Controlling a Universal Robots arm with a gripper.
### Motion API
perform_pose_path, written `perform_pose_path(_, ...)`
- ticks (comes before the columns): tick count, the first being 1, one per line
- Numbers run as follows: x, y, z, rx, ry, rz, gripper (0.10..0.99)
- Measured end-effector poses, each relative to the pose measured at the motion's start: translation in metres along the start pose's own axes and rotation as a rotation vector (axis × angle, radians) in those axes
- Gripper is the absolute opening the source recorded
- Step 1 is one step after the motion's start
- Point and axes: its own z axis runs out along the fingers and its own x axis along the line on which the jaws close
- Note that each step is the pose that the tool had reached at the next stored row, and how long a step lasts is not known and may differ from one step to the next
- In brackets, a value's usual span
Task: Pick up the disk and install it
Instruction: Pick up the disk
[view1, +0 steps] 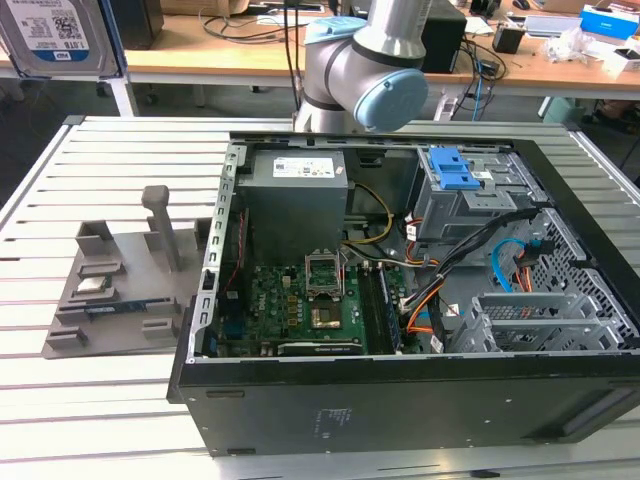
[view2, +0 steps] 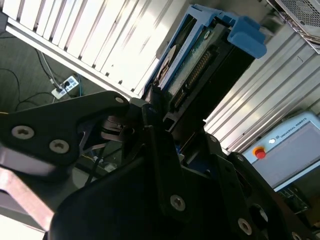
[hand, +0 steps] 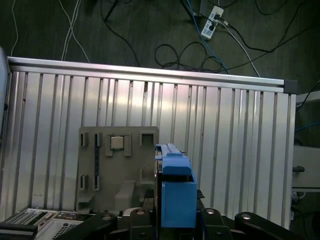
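Closest to you in the second wrist view, the black gripper (view2: 167, 117) is clamped on the lower end of the disk (view2: 195, 65). Its jaws are drawn in only as far as the blue frame allows, and they touch nothing else. Most of the disk reaches out beyond the grip. In the first wrist view the disk hangs edge-on in the air above the slatted table (hand: 240, 130), at the right edge of the grey fixture (hand: 120, 170), well clear of both.

Watch the hold first. With only one end pinched, the long free part can likely swing or creep in the jaws if you turn or stop sharply. A tilted disk will then probably not line up with its slot.

The second risk is in the open computer case (view1: 400, 400). The drive cage (view1: 470, 205) with its blue latch (view1: 452, 168) has a black cable bundle (view1: 480, 240) and orange leads (view1: 425, 300) running just beside it. A low or skewed approach could snag those, or knock the frame against the cage wall and loosen your grip.
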Motion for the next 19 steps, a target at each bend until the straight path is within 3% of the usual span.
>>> perform_pose_path(7,-0.0001,-0.0007,-0.0013,0.0,0.0,0.0,0.365)
perform_pose_path(12,0.0018,-0.0249,-0.0024,-0.002,-0.0001,0.0,0.365)
perform_pose_path(19,0.0038,-0.0507,-0.0037,-0.004,-0.0002,0.0,0.365)
